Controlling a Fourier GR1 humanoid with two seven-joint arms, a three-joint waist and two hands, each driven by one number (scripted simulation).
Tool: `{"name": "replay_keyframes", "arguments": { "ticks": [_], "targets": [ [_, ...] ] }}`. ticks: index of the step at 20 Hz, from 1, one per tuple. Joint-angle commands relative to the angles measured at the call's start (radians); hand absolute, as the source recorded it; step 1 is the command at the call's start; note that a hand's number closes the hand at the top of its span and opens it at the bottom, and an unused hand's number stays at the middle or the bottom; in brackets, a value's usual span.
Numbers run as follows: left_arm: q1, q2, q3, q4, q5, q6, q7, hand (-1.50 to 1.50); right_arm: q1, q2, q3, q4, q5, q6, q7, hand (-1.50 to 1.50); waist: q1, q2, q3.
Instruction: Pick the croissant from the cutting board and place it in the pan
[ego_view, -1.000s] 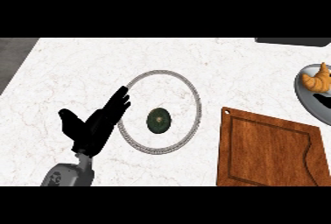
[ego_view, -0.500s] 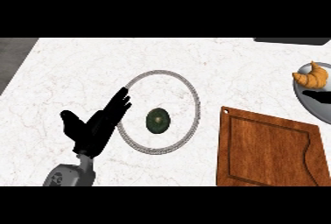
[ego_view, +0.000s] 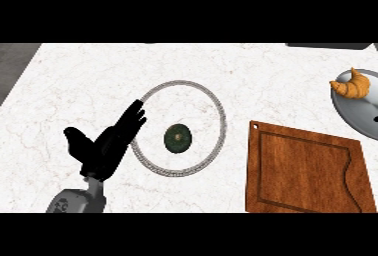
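1. The golden-brown, crescent-shaped croissant (ego_view: 351, 85) is not on the board. It sits at the far right of the counter, and the list works out to it from the near edge.
2. Nearest, by the counter's near left corner, a grey forearm (ego_view: 77, 200) rises to the black left hand (ego_view: 103, 147). The hand is resting, with fingers straight and released and the thumb spread, and it holds nothing. Its fingertips overlap the left rim of the lid.
3. At the near right corner lies the brown wooden cutting board (ego_view: 306, 172), flat, with a groove running round its face.
4. In the middle of the white marbled counter (ego_view: 88, 75) a round glass lid (ego_view: 178, 138) with a metal rim and a dark knob lies flat, just left of the board.
5. Farthest, against the right edge, the round grey metal pan (ego_view: 358, 117) is cut off by the view. The croissant overlaps the pan's far left rim. It rests there.
6. The right hand shows only a black fingertip at the right edge, over the pan, so the state of its fingers cannot be told.
7. Judgement: the picking step looks finished and the placing step just done. The next move calls for drawing the right hand away.
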Motion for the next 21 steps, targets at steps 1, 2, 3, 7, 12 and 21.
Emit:
{"name": "replay_keyframes", "arguments": {
  "ticks": [1, 2, 3, 7, 12, 21],
  "targets": [
    [0.040, -0.001, -0.013, -0.013, -0.001, -0.013, -0.019, 0.00, 0.022, -0.053, -0.011, 0.014, -0.014, 0.163, -0.011, -1.50, 0.008, -0.002, 0.000],
    [0.014, -0.011, 0.000, 0.001, 0.003, 0.002, -0.013, 0.00, 0.044, -0.064, -0.001, 0.006, -0.005, 0.210, -0.044, -1.50, -0.007, -0.001, 0.001],
    [-0.012, -0.012, -0.001, -0.003, -0.013, 0.021, 0.005, 0.00, 0.058, -0.085, 0.000, 0.005, -0.004, 0.240, -0.054, -1.50, -0.015, 0.000, 0.002],
    [0.034, -0.024, -0.017, -0.003, -0.007, 0.009, -0.020, 0.00, 0.112, -0.089, 0.006, -0.004, -0.002, 0.317, -0.102, -1.50, -0.013, -0.003, 0.003],
    [0.034, -0.006, 0.000, -0.012, 0.007, -0.006, -0.009, 0.00, 0.129, -0.153, 0.002, -0.031, -0.015, 0.422, -0.097, -1.50, -0.022, -0.011, 0.003],
    [0.022, 0.006, 0.022, -0.015, 0.005, 0.008, 0.008, 0.00, 0.204, -0.116, 0.021, -0.081, -0.019, 0.448, -0.146, -1.50, -0.030, -0.016, 0.003]
  ]
}}
